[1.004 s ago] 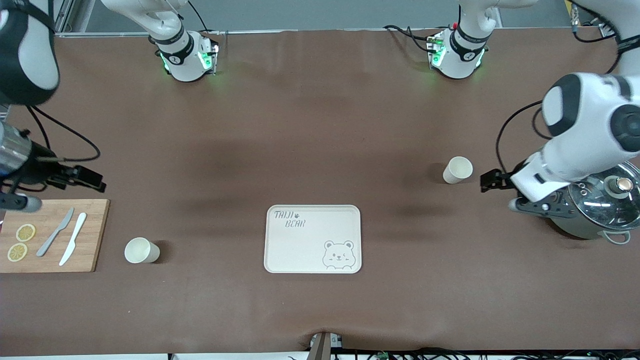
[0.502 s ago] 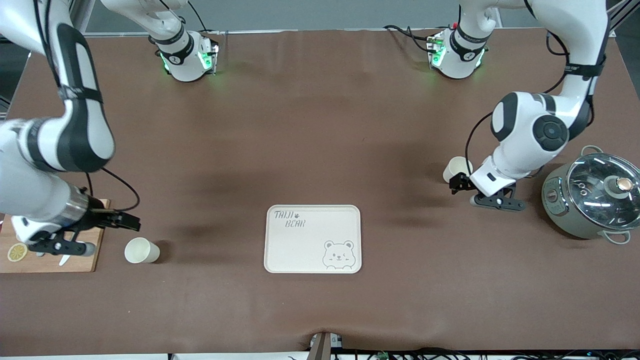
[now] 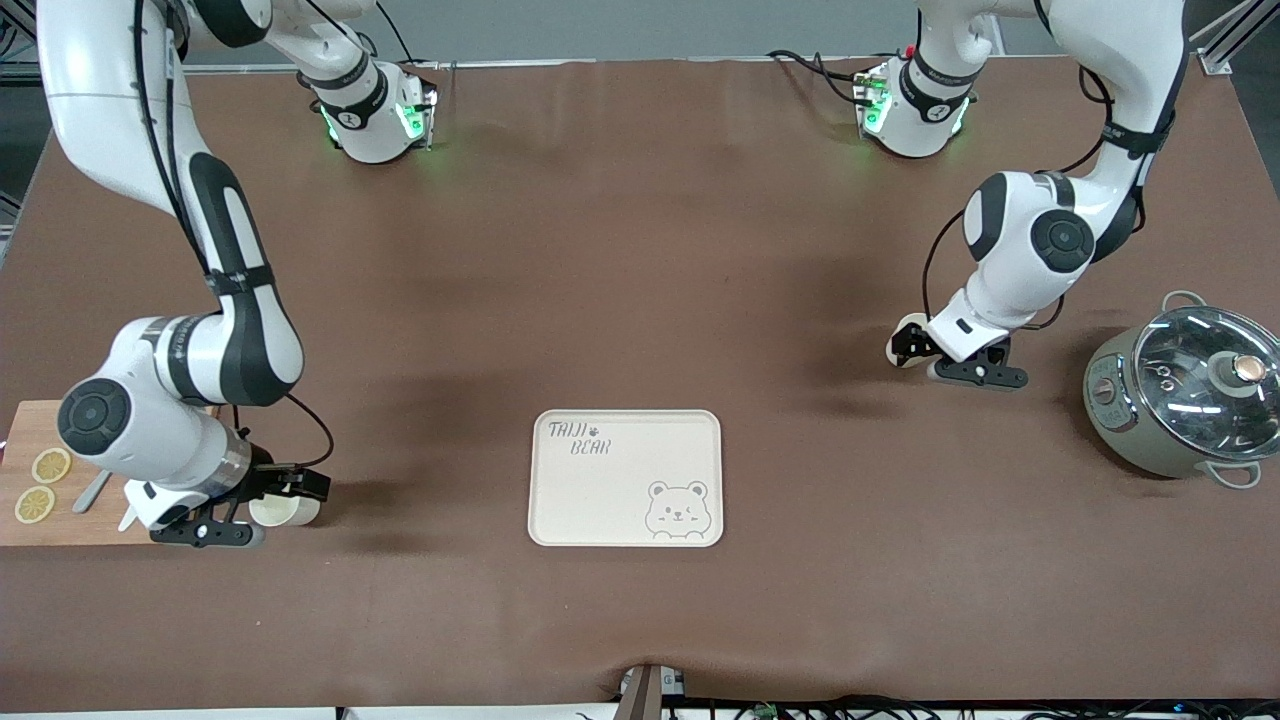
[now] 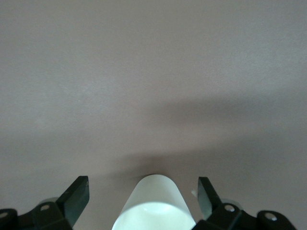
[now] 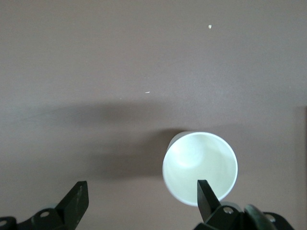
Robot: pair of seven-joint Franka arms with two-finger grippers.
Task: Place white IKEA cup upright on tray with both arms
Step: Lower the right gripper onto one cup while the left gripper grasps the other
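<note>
Two white cups stand upright on the brown table. One cup (image 3: 283,513) stands toward the right arm's end, beside the cutting board. My right gripper (image 3: 303,487) is low at it and open; in the right wrist view the cup (image 5: 200,167) faces mouth-on, off-centre by one finger (image 5: 207,197). The other cup (image 3: 893,352) stands toward the left arm's end, farther from the camera than the tray (image 3: 620,500). My left gripper (image 3: 906,344) is open around it, the cup (image 4: 153,206) midway between the fingers. The cream tray with bear drawing holds nothing.
A bamboo cutting board (image 3: 15,430) with lemon slices (image 3: 50,465) and knives lies at the right arm's end, partly under that arm. A grey pot with a glass lid (image 3: 1190,390) stands at the left arm's end, beside the left arm.
Both arms have swung in from the table's ends and dropped to the cups. Each gripper now sits at its cup, still open. The cups have not moved.
</note>
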